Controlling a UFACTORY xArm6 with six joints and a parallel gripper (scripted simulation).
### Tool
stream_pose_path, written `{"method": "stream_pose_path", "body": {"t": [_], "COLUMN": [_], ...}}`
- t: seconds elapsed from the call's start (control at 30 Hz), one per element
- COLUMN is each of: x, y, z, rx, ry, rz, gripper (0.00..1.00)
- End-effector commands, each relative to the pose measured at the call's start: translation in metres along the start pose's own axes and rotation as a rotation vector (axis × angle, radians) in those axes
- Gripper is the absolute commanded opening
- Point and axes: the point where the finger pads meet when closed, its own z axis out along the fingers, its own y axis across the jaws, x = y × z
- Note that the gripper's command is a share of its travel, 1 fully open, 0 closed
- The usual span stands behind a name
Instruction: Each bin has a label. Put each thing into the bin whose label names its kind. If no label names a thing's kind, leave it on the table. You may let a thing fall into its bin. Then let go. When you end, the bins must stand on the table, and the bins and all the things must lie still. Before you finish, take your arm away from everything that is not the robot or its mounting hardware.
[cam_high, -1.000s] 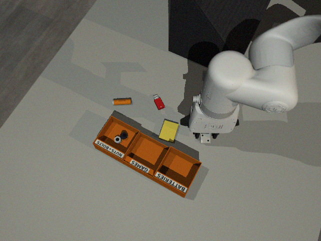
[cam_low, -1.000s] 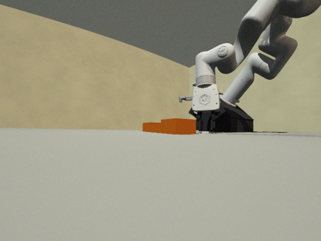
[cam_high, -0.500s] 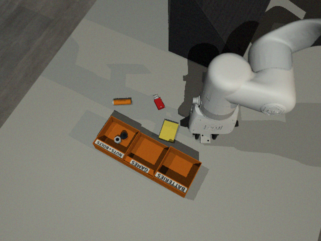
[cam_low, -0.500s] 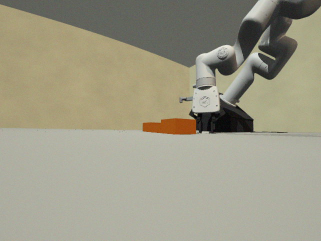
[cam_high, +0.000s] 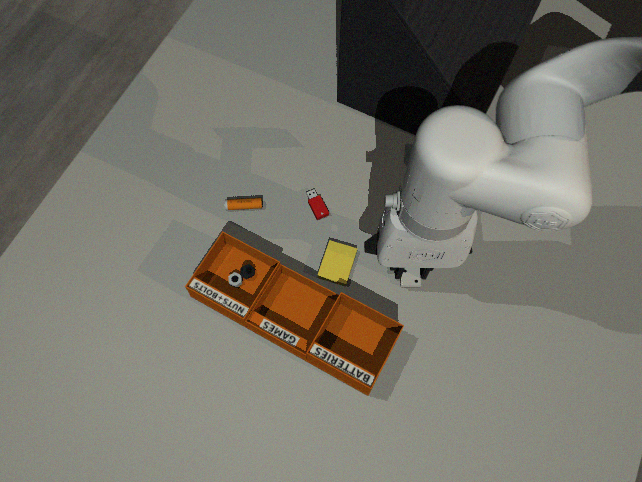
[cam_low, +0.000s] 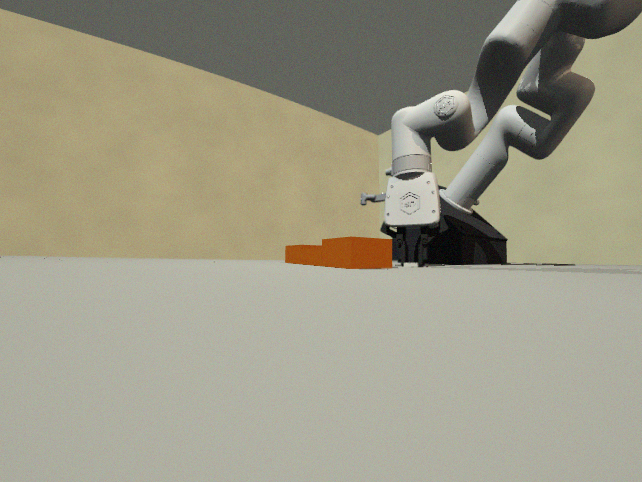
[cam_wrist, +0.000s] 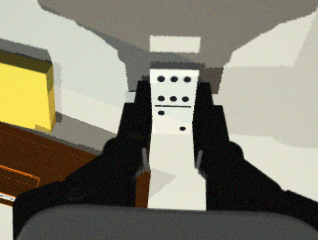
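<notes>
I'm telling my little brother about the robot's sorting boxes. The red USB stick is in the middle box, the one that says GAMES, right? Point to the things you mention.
Not quite: the red USB stick (cam_high: 318, 205) is lying on the table, outside the boxes, as the top view shows. You're right that the middle box (cam_high: 277, 332) says GAMES.

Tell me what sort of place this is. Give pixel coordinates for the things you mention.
It looks like a robot sorting station, perhaps in a lab: a white arm (cam_high: 544, 176) (cam_low: 414, 124) over a pale table (cam_high: 155, 389) (cam_low: 311, 373), orange bins (cam_high: 277, 342) (cam_low: 339, 254) labelled NUTS+BOLTS, GAMES and BATTERIES, and small items such as a red USB stick (cam_high: 318, 206).
</notes>
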Motion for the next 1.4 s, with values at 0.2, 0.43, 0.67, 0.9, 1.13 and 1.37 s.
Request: {"method": "stream_pose_path", "body": {"t": [0.2,0.43,0.67,0.9,1.13,1.37], "x": [-0.001,-0.001,-0.001,-0.001,-0.001,-0.001], "y": [0.0,0.0,0.0,0.0,0.0,0.0], "z": [-0.001,-0.001,-0.007,-0.031,-0.047,-0.061], "rx": [0.001,0.001,0.001,0.001,0.001,0.001], "ry": [-0.002,-0.002,-0.002,-0.002,-0.002,-0.002], "rz": [0.0,0.0,0.0,-0.001,-0.001,-0.001], "gripper": [0.0,0.0,0.0,0.0,0.0,0.0]}}
